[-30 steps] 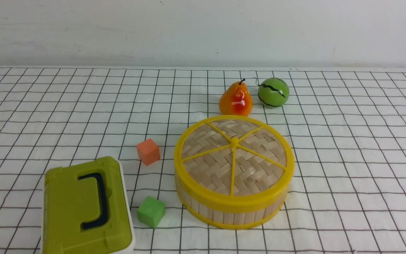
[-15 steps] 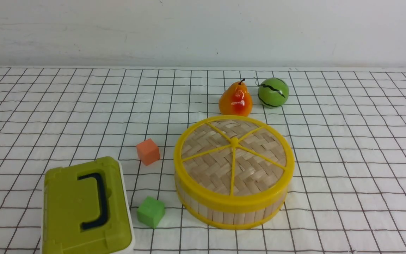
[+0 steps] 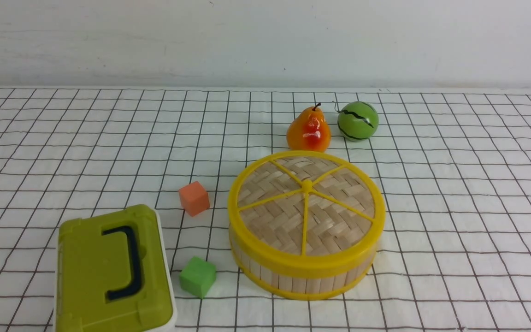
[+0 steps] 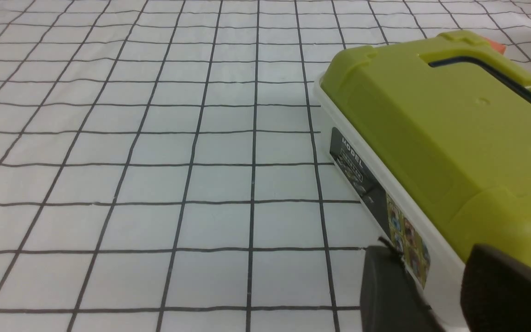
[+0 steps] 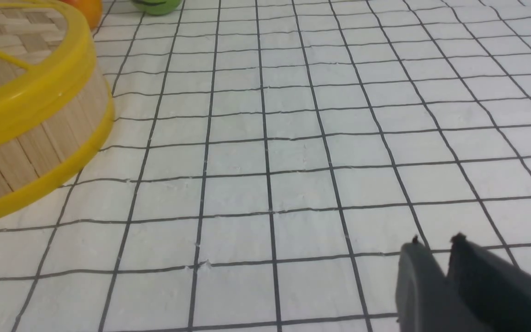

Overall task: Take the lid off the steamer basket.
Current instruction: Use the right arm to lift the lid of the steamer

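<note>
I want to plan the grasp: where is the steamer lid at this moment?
In the front view the lid sits on the steamer basket, right of centre, with the pear just behind it and the orange cube to its left.

Grid-cloth table (image 3: 454, 207) carries steamer basket (image 3: 293, 279), green box (image 3: 109, 276), orange cube (image 3: 193, 197), green cube (image 3: 197, 276), pear (image 3: 308, 130), melon (image 3: 357, 120).

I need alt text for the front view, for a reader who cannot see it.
A bamboo steamer basket with its lid on stands on a checked cloth. Behind it are a pear and a green ball; to its left, an orange cube, a green cube and a green box.
</note>
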Robot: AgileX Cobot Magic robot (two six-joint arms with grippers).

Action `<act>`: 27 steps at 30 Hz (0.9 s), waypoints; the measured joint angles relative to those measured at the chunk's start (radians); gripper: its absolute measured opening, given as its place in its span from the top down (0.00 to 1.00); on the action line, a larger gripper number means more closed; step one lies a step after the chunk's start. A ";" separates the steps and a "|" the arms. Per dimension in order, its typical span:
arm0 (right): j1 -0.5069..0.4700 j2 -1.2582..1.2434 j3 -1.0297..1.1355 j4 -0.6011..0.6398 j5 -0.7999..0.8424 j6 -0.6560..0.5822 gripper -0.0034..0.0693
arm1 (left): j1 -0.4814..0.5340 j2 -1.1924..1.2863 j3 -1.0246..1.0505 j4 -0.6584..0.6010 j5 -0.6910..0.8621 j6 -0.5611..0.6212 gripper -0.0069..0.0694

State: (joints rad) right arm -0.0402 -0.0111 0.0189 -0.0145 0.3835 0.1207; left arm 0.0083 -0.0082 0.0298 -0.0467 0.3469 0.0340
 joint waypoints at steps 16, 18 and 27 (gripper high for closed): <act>0.000 0.000 0.007 0.637 0.019 0.316 0.78 | 0.000 0.000 0.000 0.000 0.000 0.000 0.60; 0.000 0.000 0.008 0.691 0.008 0.326 0.78 | 0.000 0.000 0.000 0.000 0.000 0.000 0.60; 0.000 0.000 0.008 0.657 -0.085 0.214 0.78 | 0.000 0.000 0.000 0.000 0.000 0.000 0.60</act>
State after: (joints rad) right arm -0.0402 -0.0111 0.0269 0.6428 0.2984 0.3346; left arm 0.0083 -0.0082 0.0298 -0.0467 0.3469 0.0340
